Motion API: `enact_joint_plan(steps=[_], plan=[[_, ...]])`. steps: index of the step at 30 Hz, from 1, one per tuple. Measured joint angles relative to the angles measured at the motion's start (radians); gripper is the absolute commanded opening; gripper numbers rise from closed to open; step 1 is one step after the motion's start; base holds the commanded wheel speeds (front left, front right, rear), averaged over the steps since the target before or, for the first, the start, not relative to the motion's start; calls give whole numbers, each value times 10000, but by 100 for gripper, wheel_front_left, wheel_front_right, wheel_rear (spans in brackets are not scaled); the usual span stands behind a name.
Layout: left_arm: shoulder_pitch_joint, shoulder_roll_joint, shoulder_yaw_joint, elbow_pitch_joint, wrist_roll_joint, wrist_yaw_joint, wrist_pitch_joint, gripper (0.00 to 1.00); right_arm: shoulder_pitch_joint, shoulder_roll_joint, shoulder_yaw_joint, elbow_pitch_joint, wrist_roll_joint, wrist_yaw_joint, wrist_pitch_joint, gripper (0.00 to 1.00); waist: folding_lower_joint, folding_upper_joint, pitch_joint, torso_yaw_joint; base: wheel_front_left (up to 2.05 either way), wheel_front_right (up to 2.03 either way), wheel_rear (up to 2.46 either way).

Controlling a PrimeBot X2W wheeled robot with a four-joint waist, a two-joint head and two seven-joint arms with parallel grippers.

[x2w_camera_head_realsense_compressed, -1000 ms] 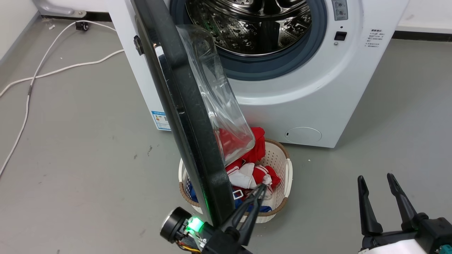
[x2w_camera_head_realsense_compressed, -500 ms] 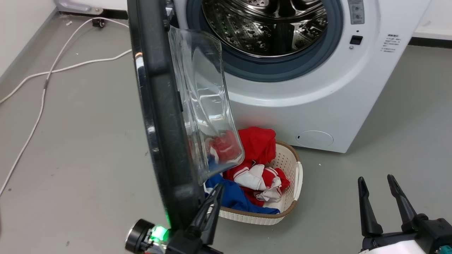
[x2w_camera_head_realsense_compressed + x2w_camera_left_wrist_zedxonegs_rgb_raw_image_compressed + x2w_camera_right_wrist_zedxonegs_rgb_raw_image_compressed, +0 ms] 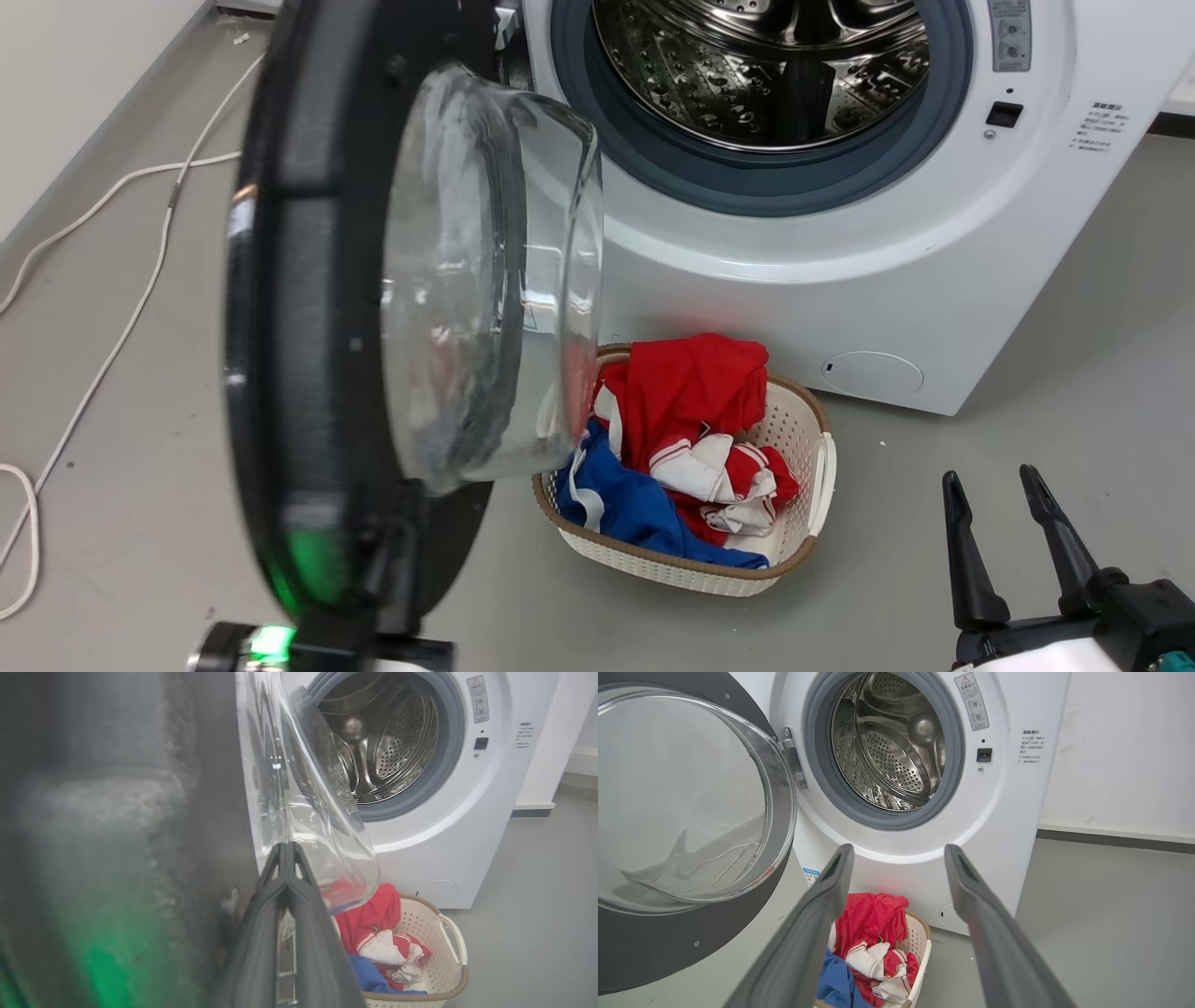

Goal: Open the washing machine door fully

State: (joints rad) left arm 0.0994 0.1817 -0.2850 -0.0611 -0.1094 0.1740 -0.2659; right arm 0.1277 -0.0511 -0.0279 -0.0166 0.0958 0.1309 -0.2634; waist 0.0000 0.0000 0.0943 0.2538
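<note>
The washing machine door point(image 3: 299, 280), a black ring with a clear glass bowl point(image 3: 485, 280), stands swung far out to the left of the white washing machine point(image 3: 794, 252), its inner face turned toward me. Its metal hinge point(image 3: 791, 756) shows in the right wrist view. In the left wrist view my left gripper point(image 3: 286, 845) is shut, fingers pressed together beside the door's inner black face point(image 3: 117, 812) and the glass. In the head view those fingers show dark and blurred before the door. My right gripper point(image 3: 1004, 481) hangs open at the lower right, well clear of the door.
A cream laundry basket point(image 3: 822, 448) with red, white and blue clothes sits on the floor before the machine, just right of the door's lower edge. The steel drum point(image 3: 766, 65) is open. White cables point(image 3: 112, 187) lie on the grey floor at left, near a wall.
The door has swung further open, from nearly edge-on to showing its inner face. My left gripper went left with it and slipped behind it. The head camera has also shifted; the right gripper stayed put.
</note>
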Motion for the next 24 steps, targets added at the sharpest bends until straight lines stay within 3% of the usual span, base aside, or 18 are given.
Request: enact_joint_plan(steps=[10,24], plan=[[156,410,1862,291,-268,146,0,0,-63,0,17,-13,-94,0,0,100,0,0,152,-21,0,0,0],[-121,512,3873,1101,-802,194,2,0,-211,0,-29,-81,-207,0,0,100,0,0,569,-308,0,0,0]])
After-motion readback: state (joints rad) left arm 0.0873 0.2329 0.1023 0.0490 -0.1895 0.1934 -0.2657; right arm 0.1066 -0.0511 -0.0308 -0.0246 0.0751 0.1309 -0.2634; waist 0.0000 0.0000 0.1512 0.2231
